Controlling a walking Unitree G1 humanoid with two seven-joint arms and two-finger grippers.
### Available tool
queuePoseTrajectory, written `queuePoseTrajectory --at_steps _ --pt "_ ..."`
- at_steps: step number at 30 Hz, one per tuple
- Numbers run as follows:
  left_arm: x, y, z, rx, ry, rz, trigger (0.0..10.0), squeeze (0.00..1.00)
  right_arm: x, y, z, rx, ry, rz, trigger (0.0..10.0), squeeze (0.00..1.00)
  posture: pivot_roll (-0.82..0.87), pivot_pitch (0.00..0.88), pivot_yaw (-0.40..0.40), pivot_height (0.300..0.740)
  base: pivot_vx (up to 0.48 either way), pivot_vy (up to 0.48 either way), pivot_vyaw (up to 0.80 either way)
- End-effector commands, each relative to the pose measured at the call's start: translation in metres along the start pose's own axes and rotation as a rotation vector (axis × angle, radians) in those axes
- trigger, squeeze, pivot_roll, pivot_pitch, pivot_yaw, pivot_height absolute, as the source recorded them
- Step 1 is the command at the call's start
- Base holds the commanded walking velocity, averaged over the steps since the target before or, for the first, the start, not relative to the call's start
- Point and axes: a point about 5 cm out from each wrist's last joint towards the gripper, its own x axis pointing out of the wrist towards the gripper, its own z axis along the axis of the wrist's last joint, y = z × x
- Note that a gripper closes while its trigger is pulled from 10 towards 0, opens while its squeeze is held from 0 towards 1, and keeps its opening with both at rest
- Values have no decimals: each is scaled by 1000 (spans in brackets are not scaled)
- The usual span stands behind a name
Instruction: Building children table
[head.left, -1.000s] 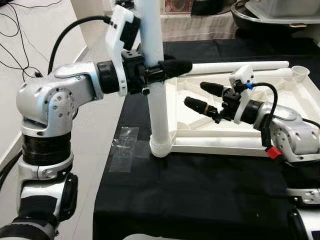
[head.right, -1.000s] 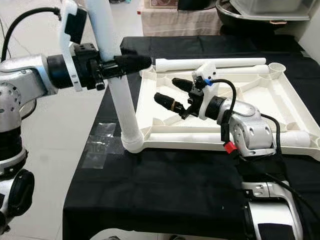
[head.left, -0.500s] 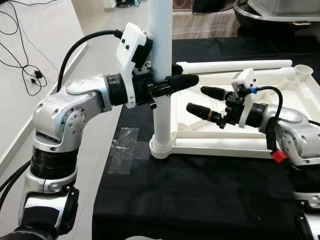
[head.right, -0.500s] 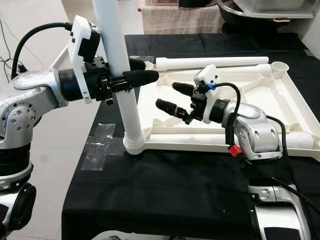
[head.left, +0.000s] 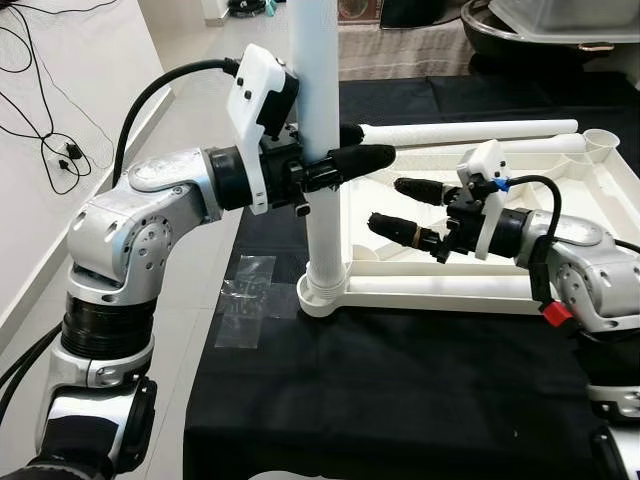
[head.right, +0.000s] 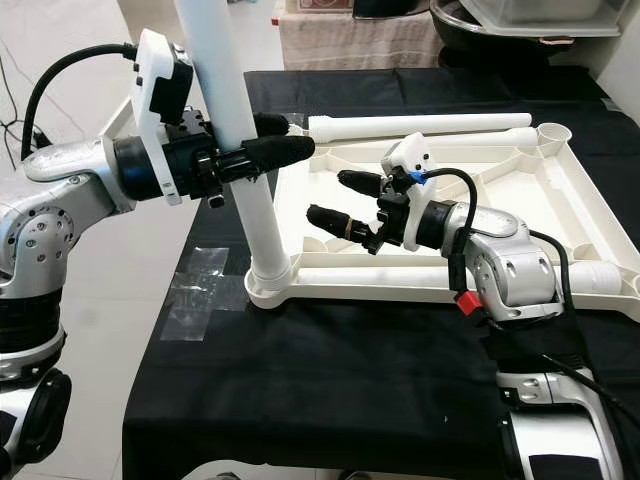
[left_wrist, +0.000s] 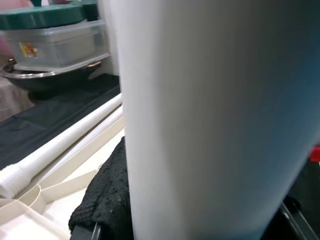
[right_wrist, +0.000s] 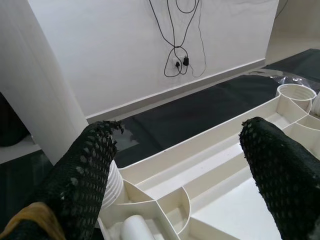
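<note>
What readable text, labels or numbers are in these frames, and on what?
No text can be read anywhere.
Sticker on the clear lidded container: yellow and red, print too blurred to read.
Left gripper, shut on the upright white table leg: no markings.
Right gripper, open over the upturned white tabletop: no markings.

My two head eyes look forward and down on the same black surface (head.left: 400, 400) from slightly offset spots — my left wrist camera sits hard against the white leg (left_wrist: 210, 120), my right one looks between its fingers (right_wrist: 80, 175) along the tabletop (right_wrist: 220, 170).
</note>
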Motion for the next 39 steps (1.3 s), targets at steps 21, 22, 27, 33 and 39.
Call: queuePoseTrajectory --at_steps 21,22,27,33,39 --pt "-14 0 -1 -42 -35 106 10000 0 3 -5 -6 -2 52 -28 10000 0 17 166 21 740 0 0 0" --pt "-14 0 -1 -47 -39 109 10000 0 3 -5 -6 -2 51 -26 10000 0 16 167 21 740 0 0 0" --pt "-14 -1 -1 -52 -46 109 10000 0 3 -5 -5 -6 52 -29 10000 0 14 168 21 740 0 0 0" --pt "-14 -2 -2 -59 -41 115 10000 0 2 -6 -6 -5 55 -34 10000 0 12 170 21 740 0 0 0" --pt "-15 -2 -3 -60 -33 111 10000 0 2 -7 -6 -2 54 -43 10000 0 16 173 24 740 0 0 0"
